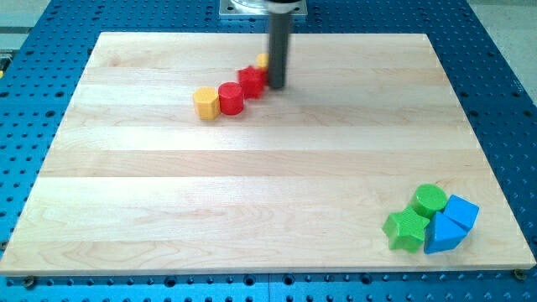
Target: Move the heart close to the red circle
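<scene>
My tip [276, 85] is a bare rod end with nothing to open or close; it is moving fast just over the board [252, 210] near the view's top. The heart is the hard part: just behind the rod to its left a sliver of yellow block [263, 60] shows, mostly hidden by the rod, and I judge that to be the heart, though its shape cannot be made out. So I cannot tell which way its point faces or how its long axis lies. Touching or just left of my tip is a red block [252, 80] of unclear, star-like shape, then the red circle [231, 98] below-left of that, then a yellow hexagon [205, 103], the three forming a tight diagonal row. To do this well, I would get behind the hidden yellow piece on its far side and nudge it down-left toward the circle, slowly, without shoving the row apart. Far off at the view's bottom right sit a green circle [430, 200], a green star [406, 229] and two blue blocks [450, 223], well clear.
</scene>
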